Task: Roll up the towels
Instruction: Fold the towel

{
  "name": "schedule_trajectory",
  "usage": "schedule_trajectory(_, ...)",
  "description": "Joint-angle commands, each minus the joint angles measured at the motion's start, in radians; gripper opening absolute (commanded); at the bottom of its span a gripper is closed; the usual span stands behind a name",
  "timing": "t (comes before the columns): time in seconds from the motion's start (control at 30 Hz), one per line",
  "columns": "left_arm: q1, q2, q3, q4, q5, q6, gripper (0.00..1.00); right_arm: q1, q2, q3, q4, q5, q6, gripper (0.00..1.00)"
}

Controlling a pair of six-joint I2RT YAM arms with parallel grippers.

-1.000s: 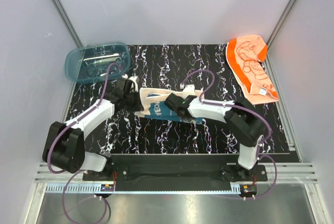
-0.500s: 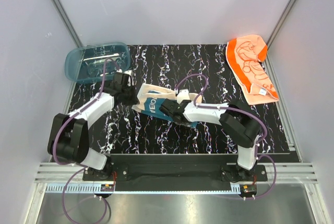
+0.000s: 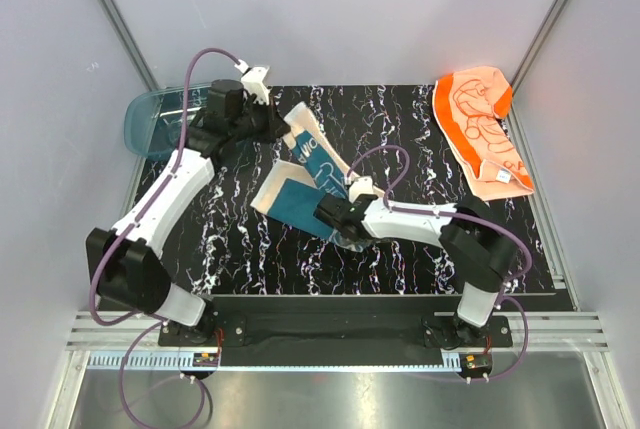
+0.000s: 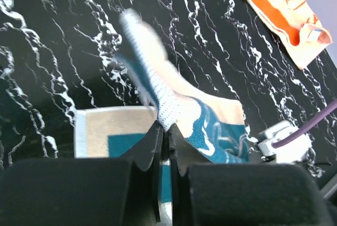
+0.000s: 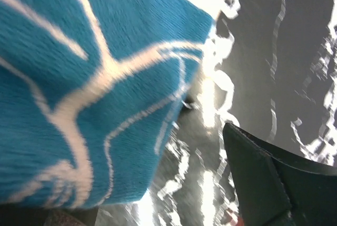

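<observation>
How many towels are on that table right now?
2. The teal-blue towel is mid-table, one end held up by the left gripper. The orange towel lies flat at the far right corner. A fold could hide another, but none shows.

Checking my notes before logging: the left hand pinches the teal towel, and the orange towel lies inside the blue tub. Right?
Not quite. The orange towel is not in the blue tub; it lies on the table's far right corner, as the top view shows. The left hand does pinch the teal towel.
</observation>
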Motion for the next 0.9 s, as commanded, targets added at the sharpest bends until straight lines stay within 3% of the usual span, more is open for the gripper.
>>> schedule_trajectory(0.0,0.028,-0.069,-0.104,0.023,-0.079,0.055,0.03,0.008,-0.109,-0.024,-0.092,-0.040,0.021,0.92)
schedule_trajectory(0.23,0.168,0.061,-0.327,-0.009,-0.075,-0.094,0.00,0.010,-0.248,-0.032,-0.131,-0.043,0.011,0.93)
schedule_trajectory(0.37,0.170,0.201,-0.281,-0.086,-0.043,-0.114,0.01,0.008,-0.276,-0.024,-0.144,-0.040,0.005,0.93)
schedule_trajectory(0.53,0.170,0.215,-0.251,-0.127,-0.052,-0.111,0.07,0.010,-0.285,-0.027,-0.132,-0.055,-0.005,0.93)
schedule_trajectory(0.73,0.170,0.199,-0.261,-0.163,-0.084,-0.105,0.14,0.010,-0.438,-0.128,0.050,-0.165,-0.045,0.80)
schedule_trajectory(0.87,0.170,0.153,-0.289,-0.176,-0.075,-0.120,0.24,0.006,-0.439,-0.132,0.148,-0.222,-0.107,0.61)
